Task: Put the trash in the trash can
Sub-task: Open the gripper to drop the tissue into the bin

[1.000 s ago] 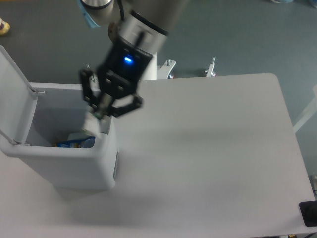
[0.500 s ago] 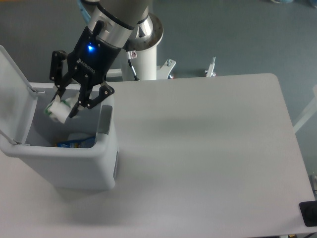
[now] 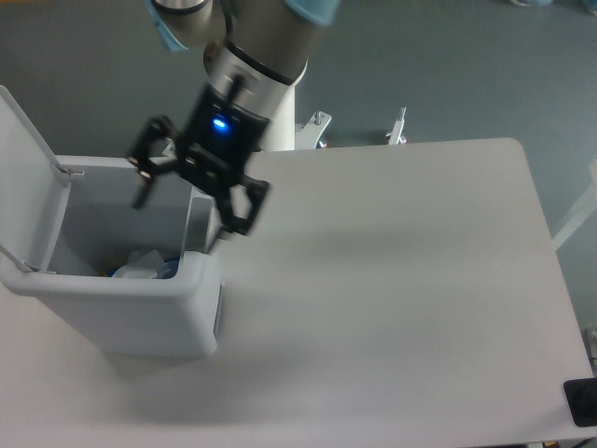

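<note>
The trash can stands on the table's left side, its lid swung up and open. At the bottom of the can lies a crumpled white paper wad of trash, with something blue beside it. My gripper hangs open over the can's right rim. Its fingers are spread wide with nothing between them. One fingertip is over the can's inside. The other is at the right wall.
The white table stretches to the right of the can. The robot's pedestal and two metal brackets sit at the table's back edge. A black object sits at the front right corner.
The gripper has opened and let go of the paper wad, which now lies at the bottom of the can. The gripper has shifted right over the rim.
</note>
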You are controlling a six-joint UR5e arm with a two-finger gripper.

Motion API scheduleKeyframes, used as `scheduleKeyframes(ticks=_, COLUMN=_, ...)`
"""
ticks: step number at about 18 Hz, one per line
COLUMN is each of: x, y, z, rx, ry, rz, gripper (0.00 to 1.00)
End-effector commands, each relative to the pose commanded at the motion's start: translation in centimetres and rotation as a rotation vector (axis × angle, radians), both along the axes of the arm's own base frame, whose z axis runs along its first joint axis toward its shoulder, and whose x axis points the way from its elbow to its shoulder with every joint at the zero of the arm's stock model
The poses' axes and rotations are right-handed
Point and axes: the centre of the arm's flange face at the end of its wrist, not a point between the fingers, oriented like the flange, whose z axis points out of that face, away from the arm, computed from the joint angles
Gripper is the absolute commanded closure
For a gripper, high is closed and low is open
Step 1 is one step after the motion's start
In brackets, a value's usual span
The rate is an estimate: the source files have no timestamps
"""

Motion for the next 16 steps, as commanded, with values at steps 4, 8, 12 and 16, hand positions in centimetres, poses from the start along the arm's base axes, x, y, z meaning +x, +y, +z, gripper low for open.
scheduleKeyframes(ticks=4, x=-7.4, y=-3.3, z=-2.5, rx=-0.099, ry=0.145, rz=0.096, gripper=0.0)
scheduleKeyframes(ticks=8, x=-10.9, y=-6.7, z=-6.5, rx=-0.299, ry=0.314, rz=0.008, gripper=0.0)
scheduleKeyframes(ticks=12, x=-12.0, y=-11.3, z=-10.5, rx=-0.51, ry=0.375, rz=-0.111, gripper=0.0)
scheduleKeyframes(ticks=16, x=-12.8, y=-12.4, z=-12.5, rx=-0.622, ry=0.391, rz=-0.284, gripper=0.0)
